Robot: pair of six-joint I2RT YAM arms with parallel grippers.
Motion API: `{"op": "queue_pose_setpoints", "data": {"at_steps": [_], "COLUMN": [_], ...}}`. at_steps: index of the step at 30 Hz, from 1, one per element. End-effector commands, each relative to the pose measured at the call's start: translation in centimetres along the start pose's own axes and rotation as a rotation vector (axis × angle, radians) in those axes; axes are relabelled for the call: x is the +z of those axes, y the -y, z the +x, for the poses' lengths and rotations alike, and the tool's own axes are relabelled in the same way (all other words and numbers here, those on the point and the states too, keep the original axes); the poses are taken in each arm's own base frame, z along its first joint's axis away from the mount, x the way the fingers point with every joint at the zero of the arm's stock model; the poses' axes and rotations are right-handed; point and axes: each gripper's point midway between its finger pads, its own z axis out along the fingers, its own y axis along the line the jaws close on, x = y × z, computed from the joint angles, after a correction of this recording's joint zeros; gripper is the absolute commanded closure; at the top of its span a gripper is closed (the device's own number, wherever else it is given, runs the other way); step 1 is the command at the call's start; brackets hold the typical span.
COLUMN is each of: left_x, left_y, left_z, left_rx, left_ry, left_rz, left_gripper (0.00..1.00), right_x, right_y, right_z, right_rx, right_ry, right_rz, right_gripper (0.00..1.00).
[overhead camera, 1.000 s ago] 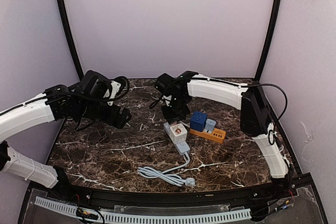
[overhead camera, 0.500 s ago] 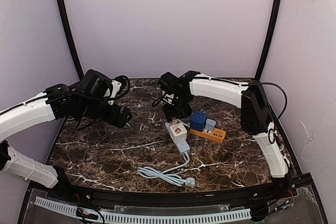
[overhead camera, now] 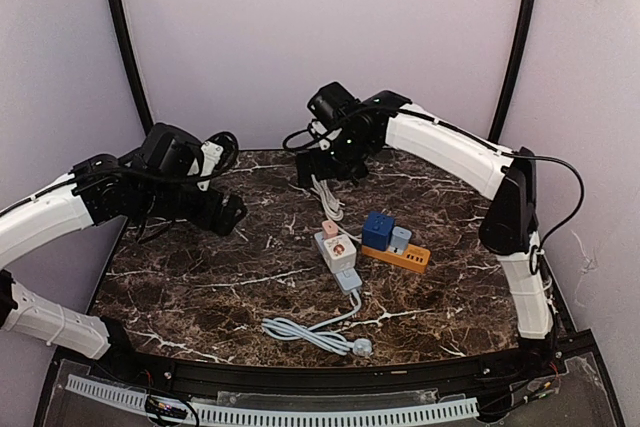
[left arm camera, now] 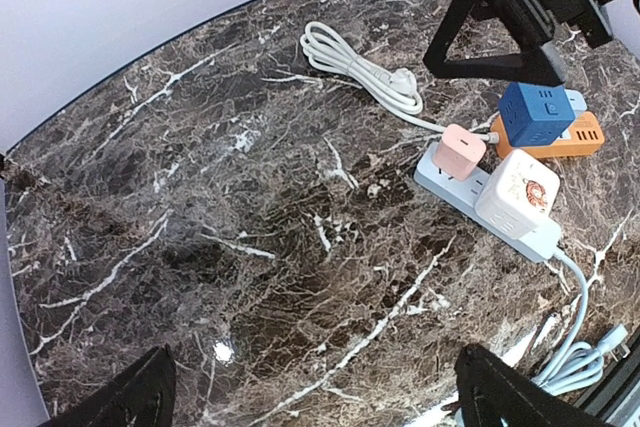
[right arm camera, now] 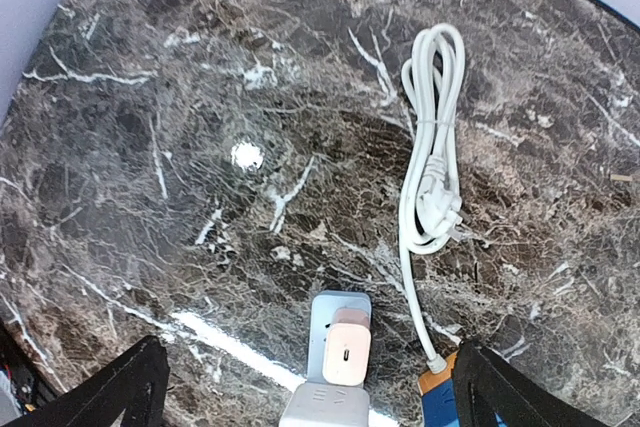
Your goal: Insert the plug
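A pink plug point(overhead camera: 330, 229) stands upright in the far end of the pale grey power strip point(overhead camera: 350, 280), right beside a white cube charger point(overhead camera: 340, 250). In the right wrist view the pink plug point(right arm camera: 348, 357) sits on the strip point(right arm camera: 340, 307), directly below my right gripper point(right arm camera: 318, 392), which is open, empty and well above it. From the top, the right gripper point(overhead camera: 322, 165) hangs raised behind the strip. My left gripper point(overhead camera: 226, 215) is open over bare marble to the left, with the plug point(left arm camera: 463, 150) off to its right.
A coiled white cable point(overhead camera: 327, 197) lies behind the strip. A blue cube point(overhead camera: 377, 229) sits on an orange strip point(overhead camera: 405, 258) to the right. The strip's grey cord point(overhead camera: 310, 332) is bundled near the front edge. Purple walls close in the table.
My right gripper has opened, let go of the pink plug and risen up and back from the strip. The plug stays standing in the strip. The left arm has drawn back slightly.
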Motion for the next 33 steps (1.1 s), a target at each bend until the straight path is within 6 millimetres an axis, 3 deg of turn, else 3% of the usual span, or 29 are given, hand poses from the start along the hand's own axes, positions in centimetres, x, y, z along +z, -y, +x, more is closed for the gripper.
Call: {"op": "queue_pose_setpoints", "data": {"at_steps": [1, 8, 13, 23, 29, 33], "left_x": [-2.5, -3.7, -4.1, -5.9, -5.8, -5.3], "left_y": [-1.7, -3.5, -5.0, -10.9, -13.5, -15.1], "left_z": [-1.7, -4.0, -5.0, -5.9, -4.7, -3.6], "left_rx": [0.071, 0.238, 0.333, 0.184, 0.039, -0.047], "left_ry": [0.056, 0.088, 0.092, 0.156, 0.188, 0.184], "left_rz": [-0.061, -0.175, -0.258, -0.347, -0.345, -0.347], "left_gripper": [0.01, 0.01, 0.01, 0.01, 0.01, 0.01], "right_x": [-5.3, -11.8, -15.8, -20.5, -23.3, -24.0], "right_y": [1.1, 5.2, 9.6, 18.1, 19.6, 20.3], "right_z": [-3.1, -5.3, -5.2, -0.3, 3.1, 5.9], "right_rx": [0.022, 0.043, 0.082, 0.223, 0.321, 0.395], "right_ry": [0.114, 0.239, 0.3, 0.371, 0.48, 0.516], "right_rz": [-0.014, 0.054, 0.113, 0.274, 0.238, 0.234], "right_gripper": [0.02, 0.01, 0.01, 0.01, 0.01, 0.01]}}
